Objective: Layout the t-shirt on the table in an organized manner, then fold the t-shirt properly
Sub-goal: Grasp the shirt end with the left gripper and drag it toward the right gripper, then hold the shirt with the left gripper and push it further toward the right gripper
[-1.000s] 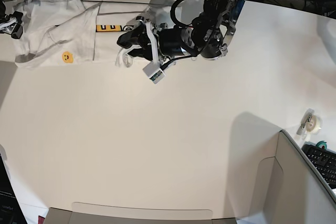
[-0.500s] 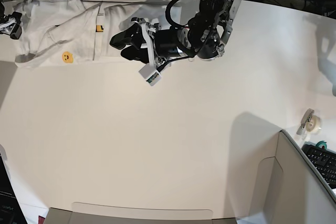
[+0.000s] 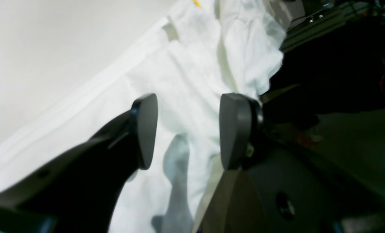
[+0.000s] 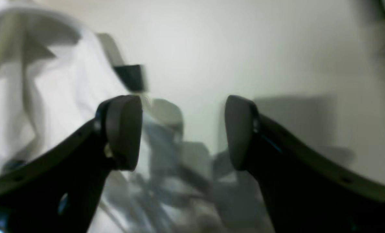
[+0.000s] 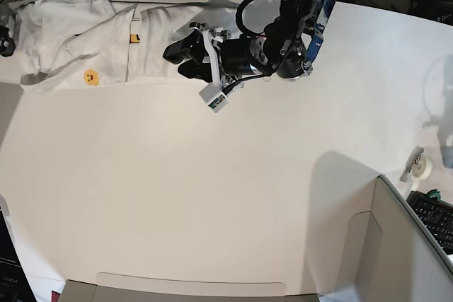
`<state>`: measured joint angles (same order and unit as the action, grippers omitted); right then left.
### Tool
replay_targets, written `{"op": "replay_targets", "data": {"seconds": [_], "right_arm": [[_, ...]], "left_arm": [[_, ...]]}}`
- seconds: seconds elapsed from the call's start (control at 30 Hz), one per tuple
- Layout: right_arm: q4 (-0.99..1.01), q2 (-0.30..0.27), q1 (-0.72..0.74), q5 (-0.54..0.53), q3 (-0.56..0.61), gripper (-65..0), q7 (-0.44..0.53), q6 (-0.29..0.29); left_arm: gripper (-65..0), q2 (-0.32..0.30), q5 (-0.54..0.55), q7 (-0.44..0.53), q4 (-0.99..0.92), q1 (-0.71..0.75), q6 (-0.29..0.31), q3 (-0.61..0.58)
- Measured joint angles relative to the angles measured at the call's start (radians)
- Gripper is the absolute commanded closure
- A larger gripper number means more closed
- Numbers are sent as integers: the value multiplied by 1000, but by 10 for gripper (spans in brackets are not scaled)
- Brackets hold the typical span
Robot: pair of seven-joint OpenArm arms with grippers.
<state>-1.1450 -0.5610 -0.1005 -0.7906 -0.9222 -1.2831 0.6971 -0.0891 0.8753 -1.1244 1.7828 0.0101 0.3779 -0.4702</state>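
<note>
The left gripper (image 3: 187, 131) hangs over the t-shirt (image 3: 192, 74) with its jaws spread apart, nothing between them. The right gripper (image 4: 182, 131) also has its jaws released, empty, beside a fold of the white cloth. The t-shirt (image 5: 85, 40) lies rumpled along the far edge of the tabletop (image 5: 212, 196), toward the right arm's side.

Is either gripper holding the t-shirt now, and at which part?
Neither. The left gripper is open above the t-shirt; the right gripper is open too.
</note>
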Motion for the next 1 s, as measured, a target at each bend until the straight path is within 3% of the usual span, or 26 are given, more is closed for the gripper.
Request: {"op": "replay_targets", "data": {"seconds": [0.13, 0.33, 0.87, 1.0], "right_arm": [[54, -19, 66, 3, 74, -397, -2, -1], [17, 8, 95, 2, 140, -397, 5, -1], [0, 50, -5, -78, 142, -393, 106, 8], [0, 51, -5, -78, 153, -393, 106, 8]], "left_arm": [[-302, -4, -2, 0, 0, 1, -3, 0], [-302, 1, 0, 57, 0, 1, 0, 0], [-301, -3, -1, 65, 0, 1, -3, -1], [-252, -58, 9, 63, 0, 7, -1, -14]]}}
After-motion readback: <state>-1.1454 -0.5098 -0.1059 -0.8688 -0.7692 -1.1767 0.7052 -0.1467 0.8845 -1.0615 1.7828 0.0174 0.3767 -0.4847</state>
